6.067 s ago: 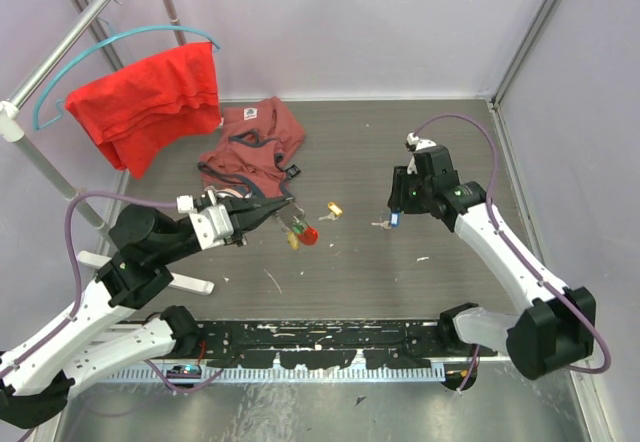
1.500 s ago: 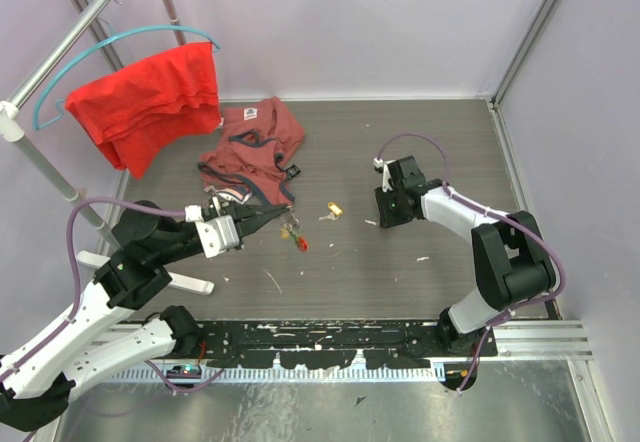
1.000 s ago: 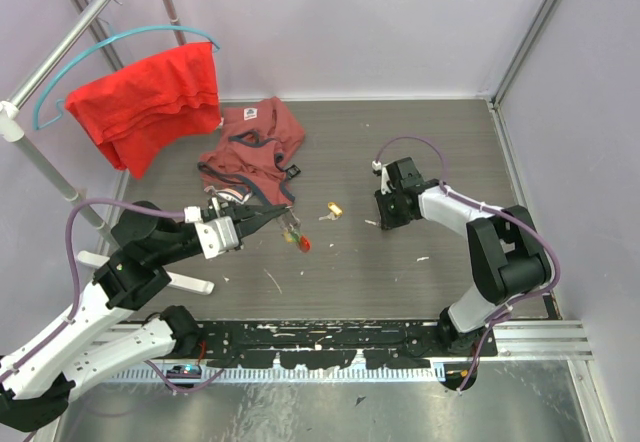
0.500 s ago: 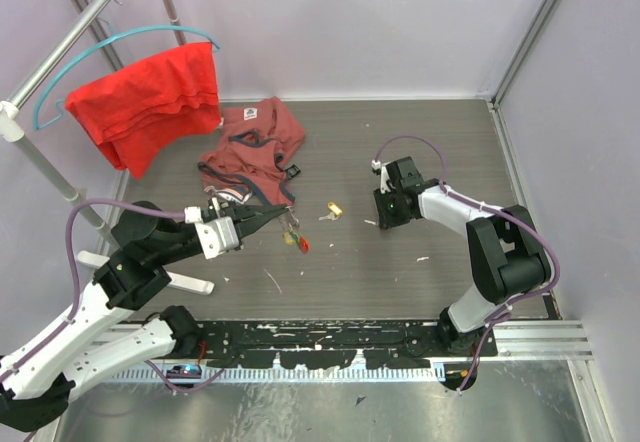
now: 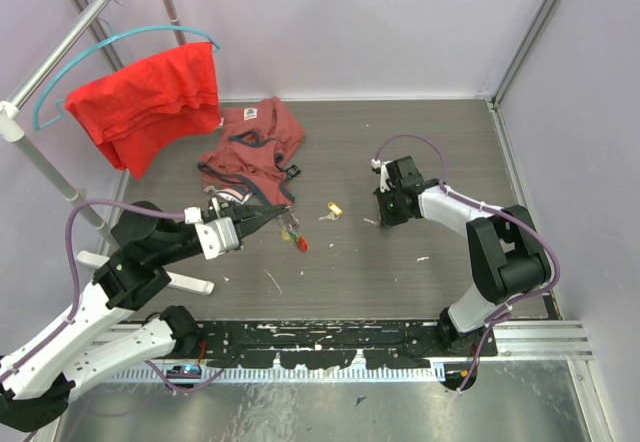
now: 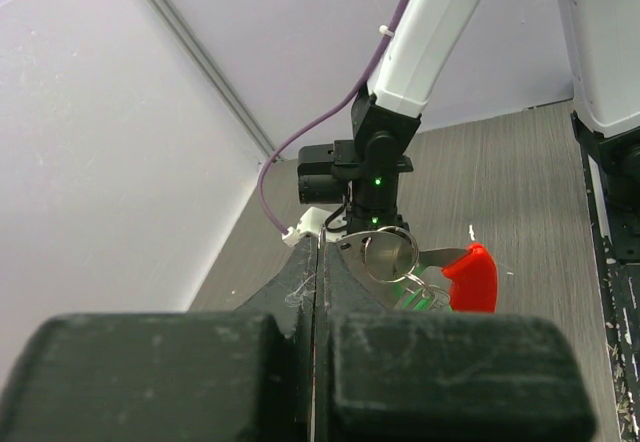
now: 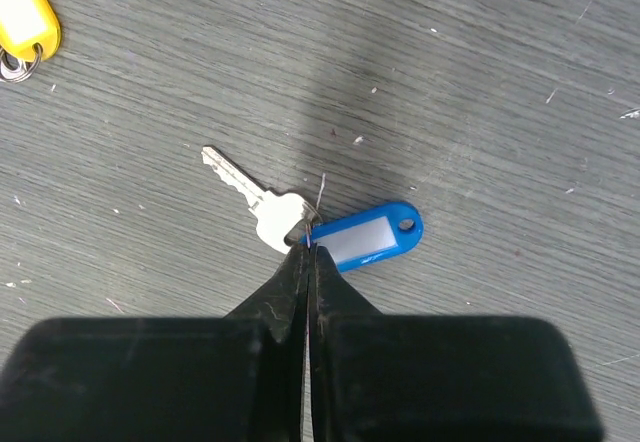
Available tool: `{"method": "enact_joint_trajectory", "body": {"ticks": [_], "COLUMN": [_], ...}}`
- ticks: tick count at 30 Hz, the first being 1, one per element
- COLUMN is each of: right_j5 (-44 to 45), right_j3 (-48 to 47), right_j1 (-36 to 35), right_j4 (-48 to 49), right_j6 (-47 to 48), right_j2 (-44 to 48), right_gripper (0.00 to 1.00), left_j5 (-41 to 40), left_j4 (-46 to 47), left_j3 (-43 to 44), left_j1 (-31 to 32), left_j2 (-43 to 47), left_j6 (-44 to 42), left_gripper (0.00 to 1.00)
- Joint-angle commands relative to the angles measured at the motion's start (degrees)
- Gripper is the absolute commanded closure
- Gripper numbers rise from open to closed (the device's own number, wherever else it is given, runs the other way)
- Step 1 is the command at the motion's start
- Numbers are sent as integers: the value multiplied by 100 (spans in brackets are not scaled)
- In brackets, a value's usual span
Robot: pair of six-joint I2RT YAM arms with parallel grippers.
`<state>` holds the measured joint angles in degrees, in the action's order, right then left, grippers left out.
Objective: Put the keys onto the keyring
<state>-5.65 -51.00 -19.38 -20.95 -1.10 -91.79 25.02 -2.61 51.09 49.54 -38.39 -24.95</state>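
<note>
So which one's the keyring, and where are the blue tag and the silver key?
keyring (image 6: 472, 277), left wrist view, on its red tag.
blue tag (image 7: 365, 239), right wrist view, on its pale middle window.
silver key (image 7: 278, 219), right wrist view, on its head.

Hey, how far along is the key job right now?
Done: the left gripper has the red-tagged keyring clamped, with something green apparently hanging on it already. In hand: the right gripper has its jaws shut on the blue-tagged key, which lies on the table. Left: threading that key, plus the yellow-tagged key lying loose between the arms.
</note>
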Motion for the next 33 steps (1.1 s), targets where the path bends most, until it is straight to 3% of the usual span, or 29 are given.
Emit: {"method": "enact_joint_trajectory", "body": {"ticks": [1, 12, 23, 28, 33], "right_j5": [30, -571, -800, -1559, -2239], "right_j3": [-156, -277, -409, -682, -1396], "right_j1": [23, -130, -151, -151, -149], "right_j4": [154, 202, 303, 244, -709], "right_j6": [60, 405, -348, -603, -510], "right_j2": [299, 2067, 4019, 4091, 3830], "right_gripper": [99, 99, 99, 99, 99], "left_j5": [74, 139, 484, 727, 839], "left_j4": [169, 100, 208, 199, 63], "left_j3": [28, 255, 285, 282, 404], "left_j1": [-29, -30, -29, -26, -31], "left_j2": [63, -212, -341, -226, -156], "left_j6": [-48, 14, 101, 105, 19], "left_gripper": [100, 100, 100, 100, 100]}}
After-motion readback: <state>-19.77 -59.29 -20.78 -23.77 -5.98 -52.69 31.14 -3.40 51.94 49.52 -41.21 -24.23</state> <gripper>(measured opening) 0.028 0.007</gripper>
